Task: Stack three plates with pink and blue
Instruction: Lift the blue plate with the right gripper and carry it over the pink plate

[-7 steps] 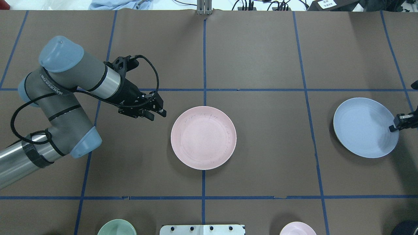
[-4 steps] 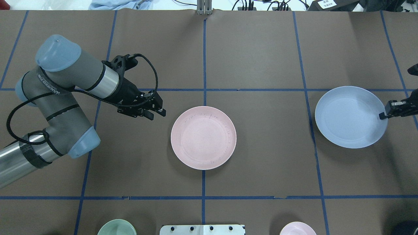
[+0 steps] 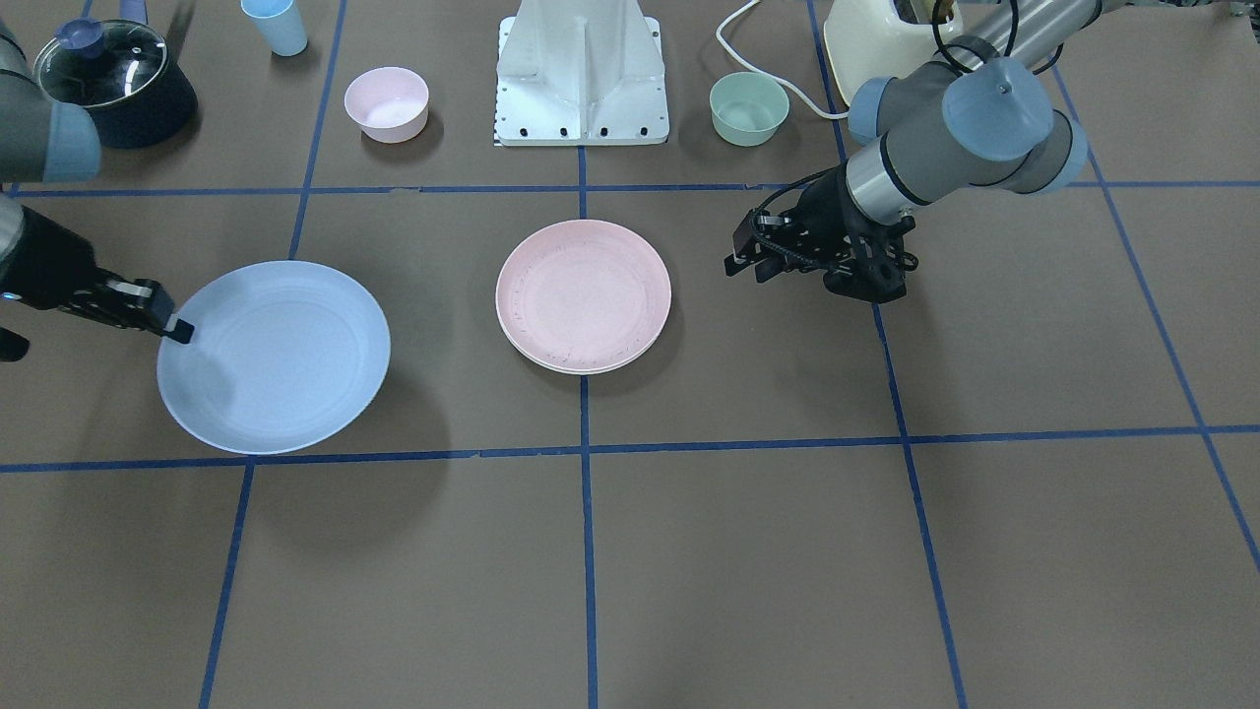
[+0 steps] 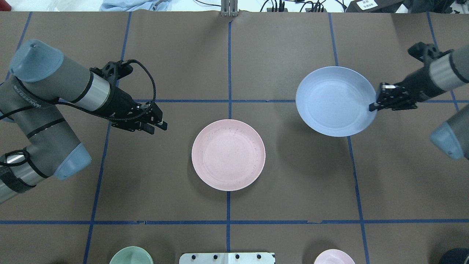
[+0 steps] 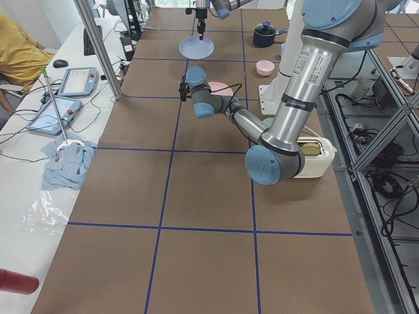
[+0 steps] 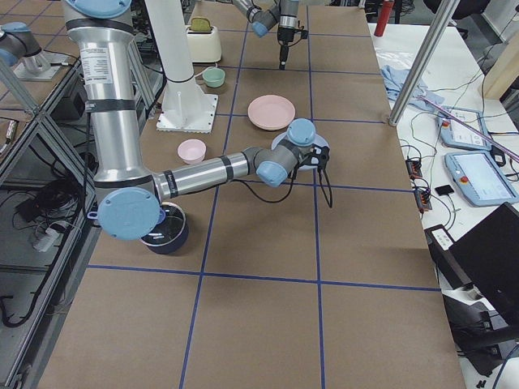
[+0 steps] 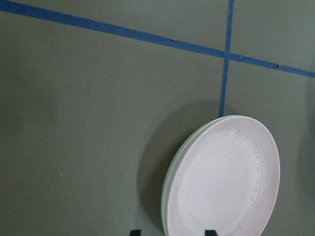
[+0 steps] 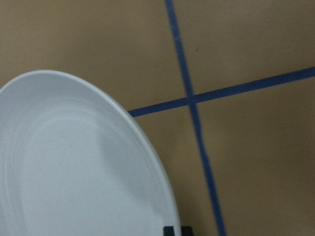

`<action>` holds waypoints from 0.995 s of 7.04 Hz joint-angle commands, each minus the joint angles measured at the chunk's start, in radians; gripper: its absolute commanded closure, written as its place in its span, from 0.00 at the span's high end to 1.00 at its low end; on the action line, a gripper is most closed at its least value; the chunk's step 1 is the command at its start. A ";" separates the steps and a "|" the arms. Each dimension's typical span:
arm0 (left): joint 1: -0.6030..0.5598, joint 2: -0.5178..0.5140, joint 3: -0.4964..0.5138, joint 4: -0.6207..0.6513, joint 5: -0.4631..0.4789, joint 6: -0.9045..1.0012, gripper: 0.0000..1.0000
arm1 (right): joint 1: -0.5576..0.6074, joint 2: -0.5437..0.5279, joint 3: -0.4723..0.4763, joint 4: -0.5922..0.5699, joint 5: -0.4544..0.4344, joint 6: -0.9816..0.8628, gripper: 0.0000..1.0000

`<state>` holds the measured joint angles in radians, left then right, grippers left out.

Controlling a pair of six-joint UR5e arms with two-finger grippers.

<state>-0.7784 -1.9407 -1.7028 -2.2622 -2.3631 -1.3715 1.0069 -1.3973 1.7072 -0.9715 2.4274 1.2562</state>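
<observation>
Plates: two stacked, one in the air

Left claw point(image 4: 157, 128) hovers to the left of the pink plate point(image 4: 228, 154), clear of its rim. Its two fingers are spread and nothing is between them. The pink plate lies flat at the middle of the bench point(image 4: 293, 190), set squarely on the cream-white plate point(image 7: 164, 204), of which only a thin crescent of rim peeks out beneath. To the right of the pink plate and a little farther from the robot, the light blue plate point(image 4: 335, 101) hangs above the bench, well apart from the stack. Its shadow falls on the bench toward the pink plate. The right claw point(image 4: 374, 106) is clamped on the light blue plate's rim, on the side away from the pink plate.
</observation>
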 commanded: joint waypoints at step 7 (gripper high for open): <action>-0.087 0.157 -0.017 0.000 -0.005 0.267 0.52 | -0.456 0.291 0.011 -0.013 -0.390 0.516 0.00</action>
<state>-0.8644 -1.7854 -1.7187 -2.2638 -2.3684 -1.1067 0.5655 -1.0945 1.7181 -0.9817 2.0395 1.7690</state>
